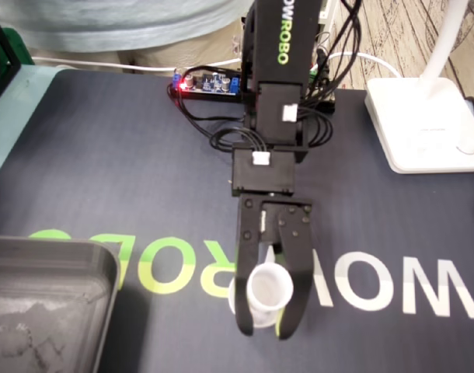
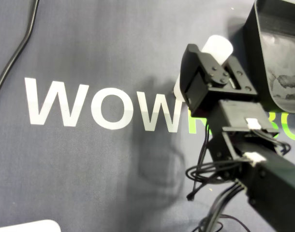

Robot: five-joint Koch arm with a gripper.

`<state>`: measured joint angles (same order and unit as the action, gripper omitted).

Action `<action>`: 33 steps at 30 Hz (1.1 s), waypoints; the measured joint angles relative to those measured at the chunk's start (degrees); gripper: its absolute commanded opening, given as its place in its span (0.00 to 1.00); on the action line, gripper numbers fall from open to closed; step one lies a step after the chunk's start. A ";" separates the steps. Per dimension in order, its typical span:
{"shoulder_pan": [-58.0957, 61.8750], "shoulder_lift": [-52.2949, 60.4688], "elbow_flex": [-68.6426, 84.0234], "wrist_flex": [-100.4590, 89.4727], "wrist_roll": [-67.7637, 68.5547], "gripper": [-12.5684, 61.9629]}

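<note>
Pinching a small white cup [image 1: 269, 287] between both jaws of the gripper [image 1: 266, 326], over the pale lettering of the dark mat [image 1: 128, 171]. Seems held roughly upright, mouth up. From there, look to nine o'clock in the fixed view for the grey tray [image 1: 62, 250]: near, not touching.

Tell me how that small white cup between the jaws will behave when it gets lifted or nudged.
The small white cup looks thin-walled and empty, so it is probably very light and easily crushed if the gripper squeezes hard. Its smooth, round sides may slip between the jaws. Pushed near the rim, it would likely tip and roll.
</note>
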<state>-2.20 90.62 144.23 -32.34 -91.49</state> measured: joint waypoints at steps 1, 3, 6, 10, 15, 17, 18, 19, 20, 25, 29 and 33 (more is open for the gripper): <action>0.00 0.00 0.09 0.00 0.00 0.42; 0.00 0.00 0.26 0.00 0.00 0.45; 0.00 0.00 1.14 -2.02 1.05 0.49; -0.62 0.79 2.81 -6.94 1.67 0.51; -0.97 5.54 2.81 -7.91 2.37 0.51; -0.79 7.65 2.90 -7.91 2.37 0.51; -0.79 8.70 2.90 -7.91 2.37 0.51; -0.62 9.84 2.90 -7.91 2.37 0.51; -0.62 11.25 2.99 -7.91 2.37 0.51; -0.53 17.23 5.19 -7.91 2.90 0.51; -0.53 21.53 5.54 -7.91 4.13 0.51; -0.53 26.46 6.68 -6.77 6.68 0.51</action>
<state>-2.72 117.07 150.91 -39.11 -84.81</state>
